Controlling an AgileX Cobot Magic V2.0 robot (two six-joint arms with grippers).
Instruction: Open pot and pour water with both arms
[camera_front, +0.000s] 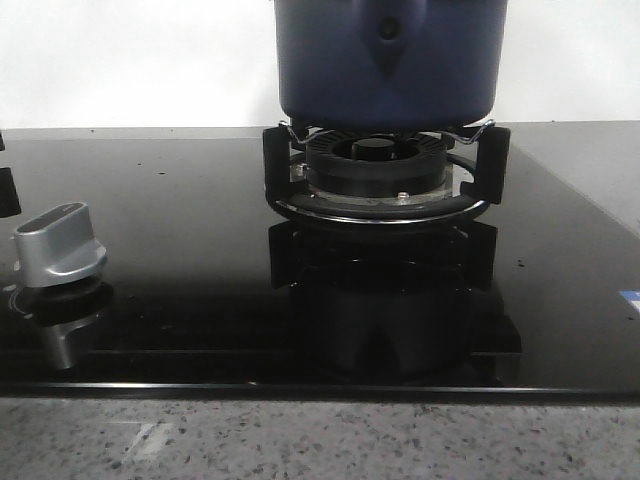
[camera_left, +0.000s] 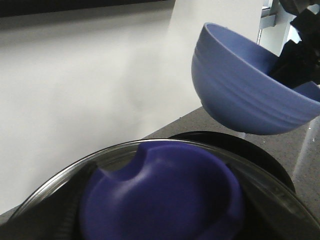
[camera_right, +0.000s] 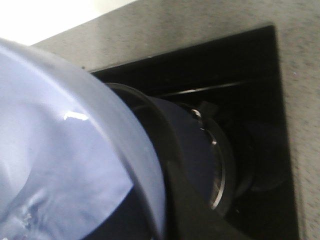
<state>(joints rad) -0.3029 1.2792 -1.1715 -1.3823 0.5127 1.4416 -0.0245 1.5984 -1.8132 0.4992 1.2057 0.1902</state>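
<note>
The dark navy pot stands on the gas burner; only its lower body shows in the front view. Neither gripper appears in that view. In the left wrist view a glass lid with a blue knob fills the near field, and my left gripper is shut on it. The pot's dark rim lies beyond the lid. A light blue bowl hangs tilted above it, with my right gripper shut on its rim. In the right wrist view the bowl is held tilted over the pot. Water is hard to make out.
A silver stove knob sits at the left on the black glass hob. Speckled grey counter runs along the front and right. A white wall stands behind the stove.
</note>
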